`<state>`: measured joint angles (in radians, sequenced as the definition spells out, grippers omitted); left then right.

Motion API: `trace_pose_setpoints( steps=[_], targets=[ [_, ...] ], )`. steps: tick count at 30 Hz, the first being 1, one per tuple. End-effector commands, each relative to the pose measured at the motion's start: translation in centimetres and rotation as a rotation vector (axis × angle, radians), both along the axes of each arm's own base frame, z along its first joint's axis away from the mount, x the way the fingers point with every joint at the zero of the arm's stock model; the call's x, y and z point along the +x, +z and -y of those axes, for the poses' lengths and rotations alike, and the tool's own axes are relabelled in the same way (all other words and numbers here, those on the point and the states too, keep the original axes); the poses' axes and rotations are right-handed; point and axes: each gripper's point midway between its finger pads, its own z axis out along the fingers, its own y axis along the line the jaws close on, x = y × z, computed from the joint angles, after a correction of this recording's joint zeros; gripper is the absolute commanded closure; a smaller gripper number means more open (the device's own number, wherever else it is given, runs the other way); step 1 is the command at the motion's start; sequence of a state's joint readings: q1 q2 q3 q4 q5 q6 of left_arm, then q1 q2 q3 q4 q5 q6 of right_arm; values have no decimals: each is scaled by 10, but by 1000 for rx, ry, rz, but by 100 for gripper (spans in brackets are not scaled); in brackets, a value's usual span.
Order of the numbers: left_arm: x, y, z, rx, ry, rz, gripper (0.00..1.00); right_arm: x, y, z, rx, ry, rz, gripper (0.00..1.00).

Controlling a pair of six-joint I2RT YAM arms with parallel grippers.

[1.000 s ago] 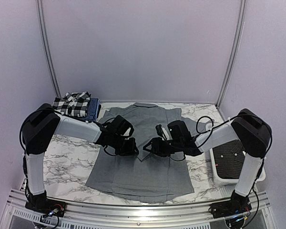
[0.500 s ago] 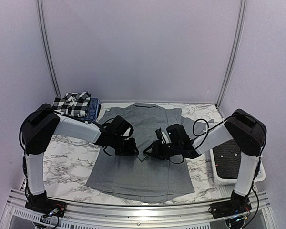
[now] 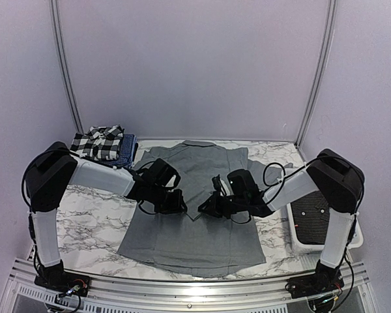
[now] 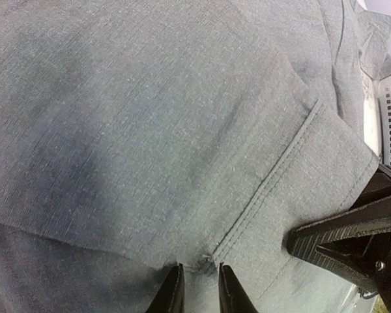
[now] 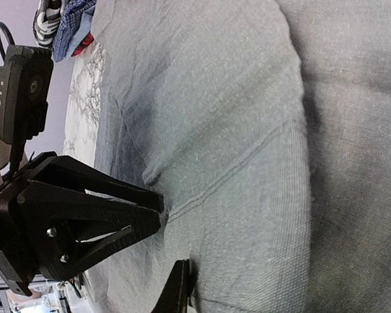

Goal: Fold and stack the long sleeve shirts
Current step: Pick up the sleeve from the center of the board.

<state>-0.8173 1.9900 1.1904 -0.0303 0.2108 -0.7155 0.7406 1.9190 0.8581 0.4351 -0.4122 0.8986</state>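
A plain grey long sleeve shirt (image 3: 202, 195) lies spread flat on the marble table, collar toward the back, one sleeve folded across its body. Both grippers are down on that sleeve's cuff (image 4: 293, 176) at the shirt's middle, close together. My left gripper (image 3: 174, 203) (image 4: 199, 272) is slightly open at the cuff's edge, with no cloth held between its tips. My right gripper (image 3: 206, 207) (image 5: 191, 277) is shut on a fold of the same cuff; one finger shows and cloth covers the other. A folded checked shirt (image 3: 99, 141) rests on a blue one (image 3: 126, 152) at the back left.
A white slatted basket (image 3: 300, 236) stands at the table's right edge beside the right arm, something dark inside it. Bare marble (image 3: 91, 218) shows left of the grey shirt. Purple walls close in on three sides.
My right gripper has closed from half open on the cuff. The left gripper has stayed in place.
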Motion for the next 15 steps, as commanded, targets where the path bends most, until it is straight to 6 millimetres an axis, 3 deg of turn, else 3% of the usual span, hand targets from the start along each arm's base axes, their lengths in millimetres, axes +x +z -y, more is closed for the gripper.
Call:
trace_pose_setpoints(
  steps=[1,7,15],
  targets=[
    [-2,26,-14,8,-5,43,80,5,13,-11,26,11,25,98],
    [-23,44,-62,54,14,49,75,13,32,-13,7,8,64,100],
    [-86,32,-143,193,79,-38,72,29,65,-22,-8,20,145,100]
  ],
)
